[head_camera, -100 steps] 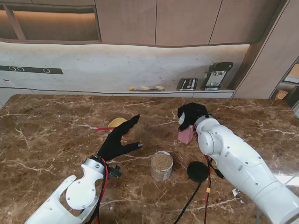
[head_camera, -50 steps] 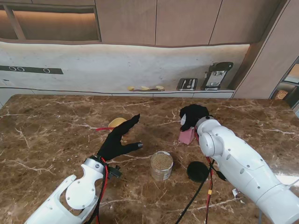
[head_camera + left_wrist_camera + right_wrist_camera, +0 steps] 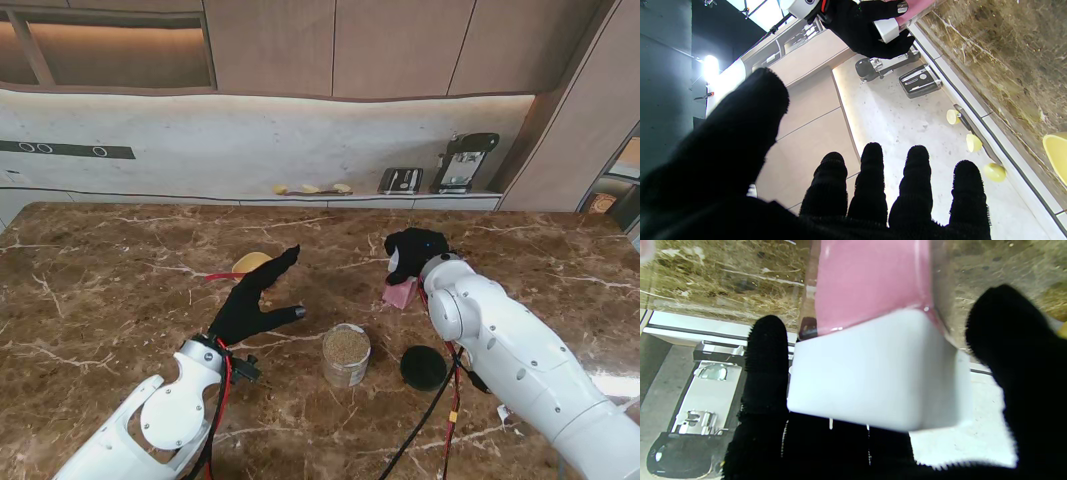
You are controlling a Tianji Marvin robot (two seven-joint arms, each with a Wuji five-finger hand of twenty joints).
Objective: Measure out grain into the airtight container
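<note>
A glass jar (image 3: pixel 346 355) filled to the brim with tan grain stands uncapped at the table's middle, its black lid (image 3: pixel 424 368) lying flat to its right. My right hand (image 3: pixel 412 250) is farther from me than the jar, opening around a pink container (image 3: pixel 400 292) with a white end. In the right wrist view that pink container (image 3: pixel 870 283) fills the frame, the fingers (image 3: pixel 766 366) loosened around its white end. My left hand (image 3: pixel 255 300) hovers open to the left of the jar, fingers spread (image 3: pixel 873 180), holding nothing.
A yellow bowl (image 3: pixel 250 263) sits behind my left hand's fingers. Red and black cables (image 3: pixel 440 420) hang from the right arm near the lid. On the back counter stand a dark appliance (image 3: pixel 401 180), a coffee machine (image 3: pixel 463 160) and small yellow items (image 3: pixel 312 189).
My right hand has opened wider around the pink container. The left hand and jar have not moved.
</note>
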